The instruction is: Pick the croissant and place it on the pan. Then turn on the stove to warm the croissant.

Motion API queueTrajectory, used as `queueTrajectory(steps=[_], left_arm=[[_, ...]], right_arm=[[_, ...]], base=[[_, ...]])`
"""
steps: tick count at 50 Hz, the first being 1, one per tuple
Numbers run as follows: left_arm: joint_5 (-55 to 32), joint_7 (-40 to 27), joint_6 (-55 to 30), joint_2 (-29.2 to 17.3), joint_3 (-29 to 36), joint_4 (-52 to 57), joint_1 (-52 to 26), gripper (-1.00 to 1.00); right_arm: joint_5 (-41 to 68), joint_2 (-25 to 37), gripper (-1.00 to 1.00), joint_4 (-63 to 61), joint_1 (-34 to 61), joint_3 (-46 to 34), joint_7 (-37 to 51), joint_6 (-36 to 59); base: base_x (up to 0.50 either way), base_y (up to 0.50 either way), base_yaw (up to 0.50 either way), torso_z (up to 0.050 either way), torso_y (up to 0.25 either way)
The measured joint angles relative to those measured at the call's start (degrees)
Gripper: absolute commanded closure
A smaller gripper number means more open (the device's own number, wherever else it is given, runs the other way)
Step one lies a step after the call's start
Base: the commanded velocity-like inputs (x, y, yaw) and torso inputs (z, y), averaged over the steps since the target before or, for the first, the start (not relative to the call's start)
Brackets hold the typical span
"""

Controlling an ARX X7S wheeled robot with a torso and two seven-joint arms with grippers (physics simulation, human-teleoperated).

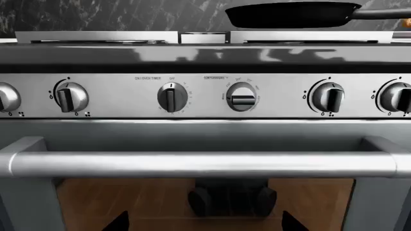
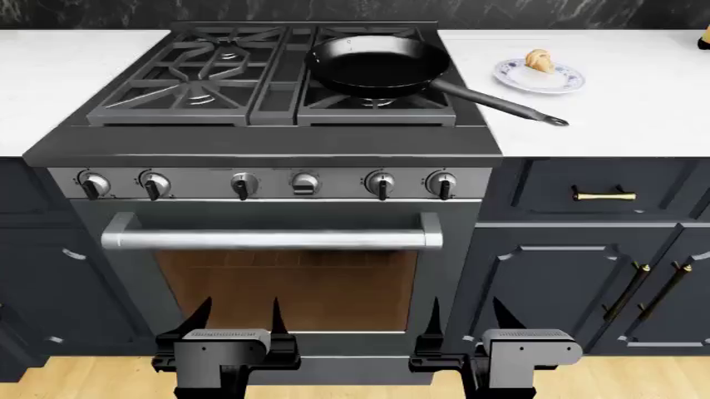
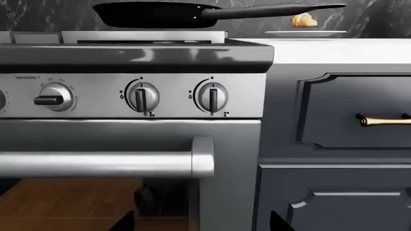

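Note:
The croissant (image 2: 539, 59) lies on a small blue-and-white plate (image 2: 560, 82) on the white counter right of the stove (image 2: 278, 145); the right wrist view shows the croissant (image 3: 303, 20) from the side. The black pan (image 2: 380, 65) rests on the right front burner, handle pointing right. It also shows in the left wrist view as the pan (image 1: 292, 13). My left gripper (image 2: 236, 320) and right gripper (image 2: 467, 317) hang low in front of the oven door, both open and empty, far below the counter.
A row of silver knobs (image 2: 381, 184) runs along the stove front above the bar handle (image 2: 272, 240). Dark cabinets with brass pulls (image 2: 604, 196) stand to the right. White counter (image 2: 66, 66) lies left of the stove.

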Motion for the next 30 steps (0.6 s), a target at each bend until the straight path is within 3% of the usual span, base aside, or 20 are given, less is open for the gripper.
queueTrajectory(steps=[23,30], left_arm=[[-2.8,-2.8,-0.1,-2.7,3.1,-0.2,-0.1,-1.00],[-3.6,-3.6,-0.3,-3.4,3.9,-0.4,-0.2,-1.00]], right_arm=[[1.7,2.7,-1.00,0.5,0.2,-3.4,3.6,-1.2],[2.3,3.2,-1.00,0.6,0.3,-4.3,4.4,-1.4]], base=[[0.00,0.00,0.00,0.000,0.000],[0.00,-0.48,0.00,0.000,0.000]])
